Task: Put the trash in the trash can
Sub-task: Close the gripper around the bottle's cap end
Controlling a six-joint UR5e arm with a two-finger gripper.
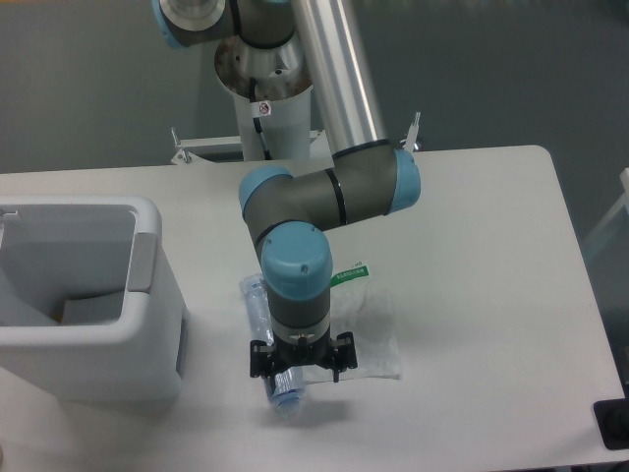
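Observation:
The trash is two items on the white table. One is a slim bluish clear bottle (254, 292) lying lengthwise, its cap end (286, 402) toward the table's front. The other is a flat clear bag (371, 334) with a green top strip (350, 274), just right of the bottle. My gripper (298, 368) points straight down over the lower part of the bottle. It is open, with one finger on each side of the bottle, and the arm hides the bottle's middle. The trash can (149, 258), a big boxy white bin, stands at the left, apart from the gripper.
Inside the bin a pale flat object (90, 310) lies at the bottom. The robot's base column (270, 108) rises at the back of the table. A dark object (613, 423) sits off the table's front right corner.

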